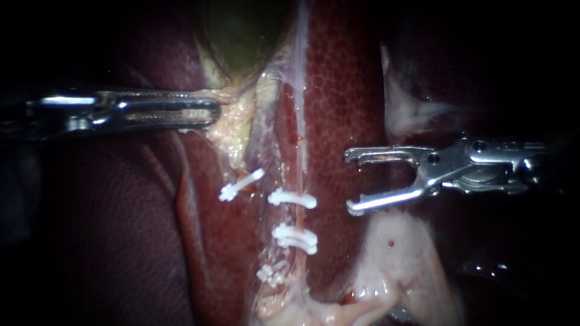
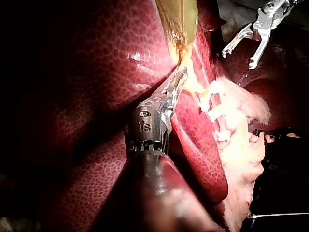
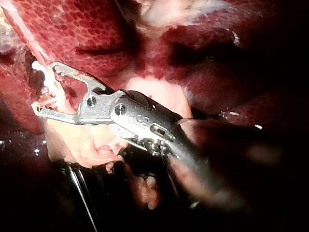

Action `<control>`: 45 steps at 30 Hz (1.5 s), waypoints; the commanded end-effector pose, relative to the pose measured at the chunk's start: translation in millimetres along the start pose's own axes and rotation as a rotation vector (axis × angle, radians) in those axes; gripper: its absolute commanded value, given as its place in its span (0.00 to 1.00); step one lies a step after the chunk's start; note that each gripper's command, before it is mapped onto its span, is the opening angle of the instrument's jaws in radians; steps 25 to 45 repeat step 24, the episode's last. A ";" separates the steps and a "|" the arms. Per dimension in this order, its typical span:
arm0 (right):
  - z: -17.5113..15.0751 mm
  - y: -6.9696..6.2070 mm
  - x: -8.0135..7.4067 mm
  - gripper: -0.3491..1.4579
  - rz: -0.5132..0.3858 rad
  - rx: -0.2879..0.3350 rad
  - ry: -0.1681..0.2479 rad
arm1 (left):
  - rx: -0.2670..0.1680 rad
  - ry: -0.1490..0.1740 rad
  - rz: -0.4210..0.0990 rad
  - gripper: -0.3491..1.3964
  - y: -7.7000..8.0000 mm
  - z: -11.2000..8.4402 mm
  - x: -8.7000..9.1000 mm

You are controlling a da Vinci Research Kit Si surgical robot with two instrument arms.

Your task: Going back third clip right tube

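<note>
Silver right instrument [image 1: 349,182] stood agape, empty, near white plastic clips [image 1: 293,198]; left instrument [image 1: 214,112] clamped yellowish tissue [image 1: 238,119]. Withdrawal should avoid snagging clips.

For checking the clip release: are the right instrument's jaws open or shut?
Open. In the endoscope view a clear gap shows between the jaws of the right instrument, and nothing is held.

The gallbladder [image 1: 241,36] lies above, with the liver [image 1: 344,90] to its right. Below it the right tube [image 1: 300,139] runs down, crossed by an upper clip [image 1: 292,198] and two lower clips [image 1: 295,238]. The left instrument [image 1: 211,111] apparently meets the gallbladder's lower end, and the right instrument [image 1: 350,181] stands apart, right of the clips.
</note>
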 end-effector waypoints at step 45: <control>0.1 -0.2 0.1 0.53 0.000 0.001 0.000 | 0.005 0.009 -0.003 0.16 -0.2 1.4 0.6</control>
